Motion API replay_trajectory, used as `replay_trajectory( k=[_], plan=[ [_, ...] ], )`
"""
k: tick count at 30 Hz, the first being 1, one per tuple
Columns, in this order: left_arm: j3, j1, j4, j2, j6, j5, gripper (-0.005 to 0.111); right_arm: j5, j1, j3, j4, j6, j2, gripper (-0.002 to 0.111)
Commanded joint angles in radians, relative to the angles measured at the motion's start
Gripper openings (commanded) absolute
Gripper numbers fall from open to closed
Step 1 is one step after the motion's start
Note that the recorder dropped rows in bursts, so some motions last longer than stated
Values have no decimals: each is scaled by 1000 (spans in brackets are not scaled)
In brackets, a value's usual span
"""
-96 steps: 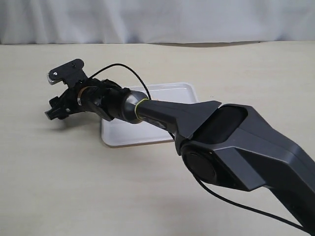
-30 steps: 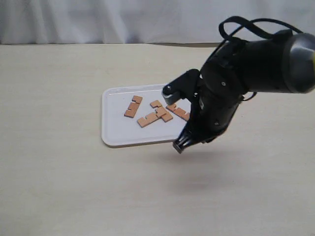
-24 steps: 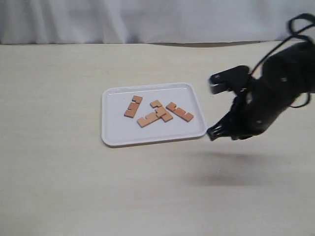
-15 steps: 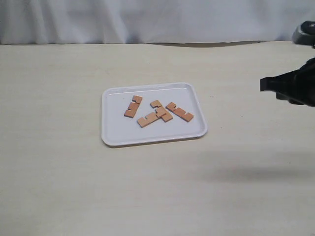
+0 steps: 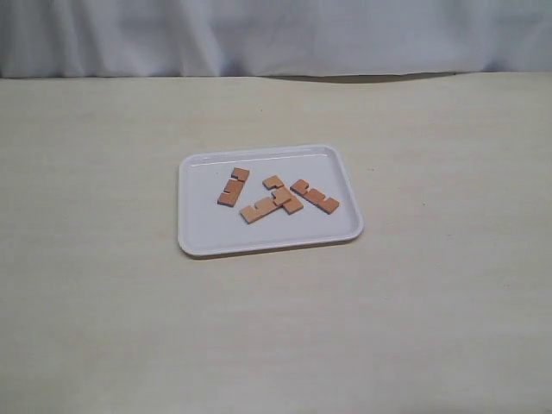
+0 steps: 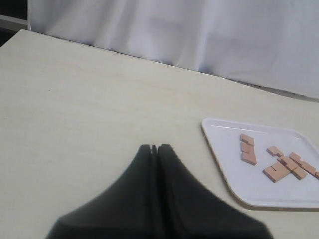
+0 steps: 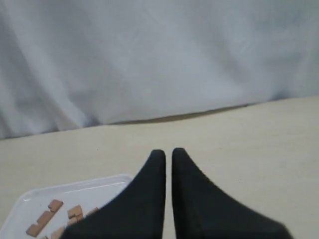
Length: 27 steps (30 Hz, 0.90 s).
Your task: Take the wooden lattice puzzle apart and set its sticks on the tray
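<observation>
The white tray [image 5: 203, 233] lies mid-table with four light-brown notched sticks apart on it: one [image 5: 233, 186] at the left, two [image 5: 274, 201] overlapping in the middle, one [image 5: 315, 197] at the right. No assembled lattice puzzle shows. Neither arm appears in the exterior view. My left gripper [image 6: 154, 148] is shut and empty above bare table, well away from the tray [image 6: 224, 149] and its sticks [image 6: 247, 149]. My right gripper [image 7: 168, 152] is shut with only a thin slit between the fingers, holding nothing, raised beyond the tray [image 7: 94, 191] and sticks [image 7: 47, 216].
A pale wooden tabletop [image 5: 103, 328] surrounds the tray on every side. A white curtain [image 5: 276, 34] hangs along the table's far edge.
The right arm, which reached across the tray to its left side, swung back to the right and left the exterior view. The sticks lie uncovered and unmoved over the last second.
</observation>
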Motion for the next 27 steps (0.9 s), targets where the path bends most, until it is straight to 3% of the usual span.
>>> replay_trajectory(
  k=[1, 13, 18, 27],
  plan=[
    [3, 10, -2, -2, 5, -9, 0, -8, -6, 56, 29, 0, -176, 4],
    [3, 10, -2, -2, 5, -9, 0, 139, -6, 57, 111, 0, -560, 4],
    [3, 10, -2, -2, 5, -9, 0, 258, -6, 40, 106, 0, -560, 4],
    [3, 10, -2, -2, 5, -9, 0, 122, -6, 57, -23, -9, -560, 4]
  ],
)
